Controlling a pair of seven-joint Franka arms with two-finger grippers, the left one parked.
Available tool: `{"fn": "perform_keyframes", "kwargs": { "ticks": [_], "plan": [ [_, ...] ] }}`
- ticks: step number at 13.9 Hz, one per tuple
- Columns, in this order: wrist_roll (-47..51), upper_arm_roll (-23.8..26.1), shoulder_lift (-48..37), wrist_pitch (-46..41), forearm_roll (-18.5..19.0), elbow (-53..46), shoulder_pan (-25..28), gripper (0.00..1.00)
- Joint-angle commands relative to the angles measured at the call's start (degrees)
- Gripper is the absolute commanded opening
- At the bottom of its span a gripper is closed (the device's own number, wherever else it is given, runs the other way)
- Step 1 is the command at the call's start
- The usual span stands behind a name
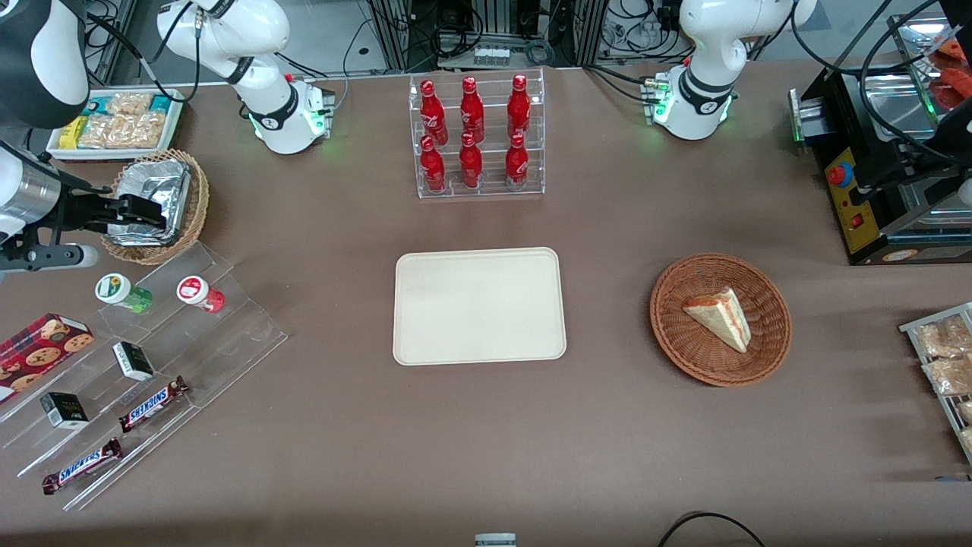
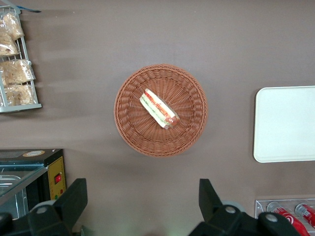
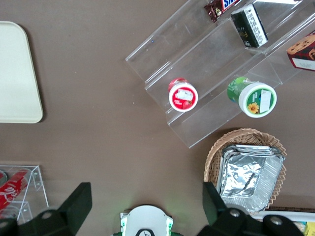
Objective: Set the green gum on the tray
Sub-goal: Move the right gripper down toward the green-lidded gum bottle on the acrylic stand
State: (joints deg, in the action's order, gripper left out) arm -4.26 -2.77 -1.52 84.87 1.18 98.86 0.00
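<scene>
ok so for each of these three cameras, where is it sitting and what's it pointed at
Front view: high, facing both arms across the table; shows the tray, green gum on the clear stepped shelf, and the open gripper above the foil-lined basket.
Right wrist view: on the working arm, looking down at the gum; its own fingers show.
Left wrist view: looking down at the sandwich basket.
All three share the tray.

Six red bottles (image 1: 471,137), two Snickers bars (image 1: 152,404), two gum canisters (image 1: 121,292).
</scene>
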Motion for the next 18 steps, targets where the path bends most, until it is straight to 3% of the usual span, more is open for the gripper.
{"fn": "perform_keyframes", "kwargs": {
  "ticks": [1,10,15,18],
  "plan": [
    [-4.93,-0.39,0.03,3.18,1.19,2.11,-0.17,1.0],
    [-44.12,-0.75,0.2,20.14,1.54,11.26,-9.21,1.0],
    [-56.89,-0.84,1.6,28.23,1.72,14.87,-12.73,1.0],
    [-59.8,-0.84,3.1,32.1,1.63,16.18,-14.41,1.0]
  ]
}}
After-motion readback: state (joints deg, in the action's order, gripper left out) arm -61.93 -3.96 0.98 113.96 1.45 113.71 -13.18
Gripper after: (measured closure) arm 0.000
